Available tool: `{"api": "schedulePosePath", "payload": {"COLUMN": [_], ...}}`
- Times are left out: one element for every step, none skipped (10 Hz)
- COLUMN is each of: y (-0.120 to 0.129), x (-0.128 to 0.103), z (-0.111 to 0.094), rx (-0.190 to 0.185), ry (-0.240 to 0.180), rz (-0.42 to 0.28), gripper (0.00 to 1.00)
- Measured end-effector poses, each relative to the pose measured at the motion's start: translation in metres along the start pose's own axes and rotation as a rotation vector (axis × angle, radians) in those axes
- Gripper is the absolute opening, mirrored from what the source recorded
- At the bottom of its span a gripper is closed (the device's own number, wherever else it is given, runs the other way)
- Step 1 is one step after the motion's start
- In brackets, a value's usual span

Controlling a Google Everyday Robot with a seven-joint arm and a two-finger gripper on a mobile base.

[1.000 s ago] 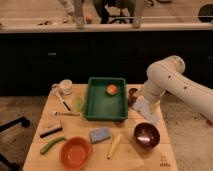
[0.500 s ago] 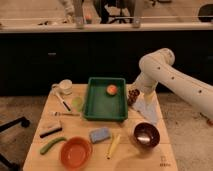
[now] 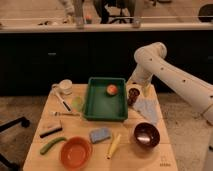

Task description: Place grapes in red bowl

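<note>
The grapes (image 3: 133, 95), a small dark reddish bunch, lie on the wooden table (image 3: 47, 114) just right of the green tray. My gripper (image 3: 136, 88) points down directly over them, at the end of the white arm (image 3: 165, 70) that reaches in from the right. It does not touch them. The red bowl (image 3: 76, 152), bright orange-red and empty, stands at the front left of the table, far from the gripper.
A green tray (image 3: 104, 119) holds an orange fruit (image 3: 112, 89). A dark maroon bowl (image 3: 146, 134) stands front right, with a grey cloth (image 3: 147, 109) behind it. A blue sponge (image 3: 100, 134), a yellow banana (image 3: 113, 146), a green cucumber (image 3: 52, 144) and a white mug (image 3: 65, 86) are also here.
The arm's elbow has swung left and up, and the gripper has come in over the grapes. The objects on the table have not moved.
</note>
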Motion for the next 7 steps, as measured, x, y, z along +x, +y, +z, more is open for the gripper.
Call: {"api": "schedulePosePath", "payload": {"y": [-0.003, -0.006, -0.009, -0.011, -0.012, -0.011, -0.010], "x": [0.007, 0.009, 0.011, 0.011, 0.012, 0.013, 0.015], "z": [0.005, 0.010, 0.022, 0.028, 0.030, 0.036, 0.039], "rx": [-0.009, -0.018, -0.037, -0.048, -0.056, -0.072, -0.083], "ry": [-0.013, -0.025, -0.039, -0.047, -0.056, -0.067, -0.074], "rz": [-0.007, -0.013, -0.022, -0.030, -0.037, -0.044, -0.046], "gripper": [0.80, 0.80, 0.80, 0.80, 0.80, 0.80, 0.80]}}
